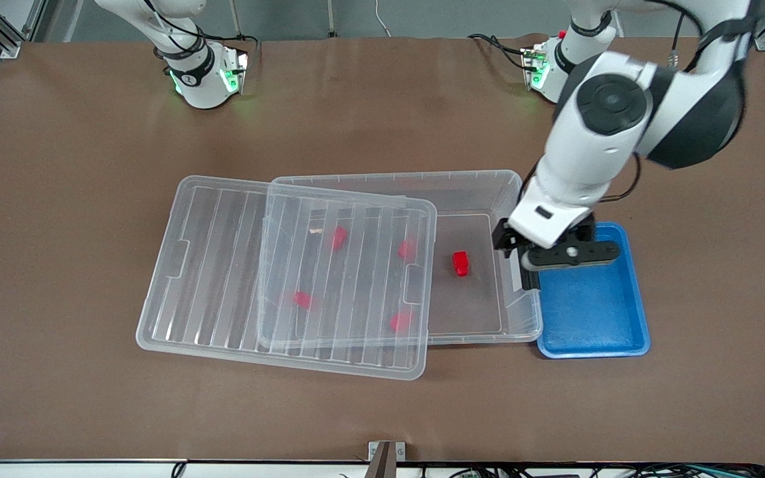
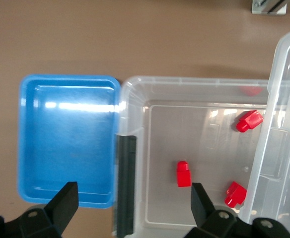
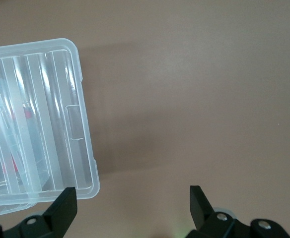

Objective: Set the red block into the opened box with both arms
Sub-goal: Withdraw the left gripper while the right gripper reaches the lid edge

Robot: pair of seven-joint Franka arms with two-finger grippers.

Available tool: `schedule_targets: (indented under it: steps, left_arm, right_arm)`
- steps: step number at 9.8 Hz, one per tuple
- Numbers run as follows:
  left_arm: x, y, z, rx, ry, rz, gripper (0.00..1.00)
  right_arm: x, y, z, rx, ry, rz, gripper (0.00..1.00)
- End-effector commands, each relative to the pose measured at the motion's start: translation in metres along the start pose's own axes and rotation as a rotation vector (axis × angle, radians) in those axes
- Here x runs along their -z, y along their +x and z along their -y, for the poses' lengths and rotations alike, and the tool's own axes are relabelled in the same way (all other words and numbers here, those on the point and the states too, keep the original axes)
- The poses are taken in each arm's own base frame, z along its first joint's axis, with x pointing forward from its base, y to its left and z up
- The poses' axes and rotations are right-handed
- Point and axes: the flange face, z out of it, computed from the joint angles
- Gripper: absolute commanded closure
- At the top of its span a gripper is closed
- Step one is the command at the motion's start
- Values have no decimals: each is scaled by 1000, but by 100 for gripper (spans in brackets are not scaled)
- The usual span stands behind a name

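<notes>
The red block (image 1: 460, 263) (image 2: 183, 174) lies on the floor of the clear box (image 1: 396, 178) (image 2: 184, 80), in the part the lid leaves uncovered. My left gripper (image 1: 518, 260) (image 2: 133, 191) hangs open and empty over the box's end wall with the black latch handle (image 2: 126, 183), between the block and the blue tray. My right gripper (image 3: 132, 193) is open and empty, high over bare table beside a corner of the lid (image 3: 40, 124). The front view shows the right arm's base (image 1: 200, 73).
The ribbed clear lid (image 1: 223, 265) lies askew, half on the box and half on the table toward the right arm's end. Several more red blocks (image 1: 338, 238) show through it. A shallow blue tray (image 1: 595, 312) (image 2: 68, 139) stands against the box's latch end.
</notes>
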Motion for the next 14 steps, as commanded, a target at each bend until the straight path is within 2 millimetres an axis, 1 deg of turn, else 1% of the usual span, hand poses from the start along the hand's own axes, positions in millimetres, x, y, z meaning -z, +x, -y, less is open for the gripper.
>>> schedule_targets:
  steps: [1, 2, 3, 4, 5, 6, 7, 8, 9, 10, 11, 12, 13, 14]
  left_arm:
    - [7, 18, 38, -39, -13, 59, 0]
    - [19, 25, 68, -62, -13, 39, 0]
    - [31, 28, 86, -111, -8, 19, 0]
    - [42, 31, 110, -110, -5, 7, 0]
    - [48, 33, 128, -109, -2, -1, 0]
    - [65, 34, 157, -88, 2, -22, 0]
    - [72, 31, 161, -100, 3, -25, 0]
    - [72, 27, 177, -115, 7, 17, 0]
    - [89, 22, 191, -126, -2, 3, 0]
    - [105, 14, 204, -146, -30, -13, 0]
    - [108, 6, 216, -174, -23, 7, 0]
    - [115, -5, 232, -179, -3, 38, 0]
    - [120, -17, 242, -175, 12, 52, 0]
    - [123, -28, 252, -193, 22, 59, 0]
  right_arm:
    - [-5, 10, -1, 13, 12, -48, 0]
    - [-19, 26, -1, 22, 9, -66, 0]
    - [-35, 42, -2, 58, 4, -74, 0]
    - [-60, 60, -4, 108, -12, -65, 0]
    - [-80, 76, -2, 126, -24, -75, 0]
    - [-101, 89, -3, 134, -47, -69, 0]
    - [-127, 101, -4, 168, -56, -45, 0]
    - [-143, 110, -3, 224, -62, -46, 0]
    - [-165, 117, -7, 262, -63, -20, 0]
    - [-193, 119, -6, 300, -63, -10, 9]
    - [-225, 117, 2, 325, -61, -14, 41]
    - [-254, 113, 18, 350, -59, -26, 78]
    - [-273, 109, 34, 363, -49, -36, 97]
    - [-283, 108, 43, 375, -45, -35, 100]
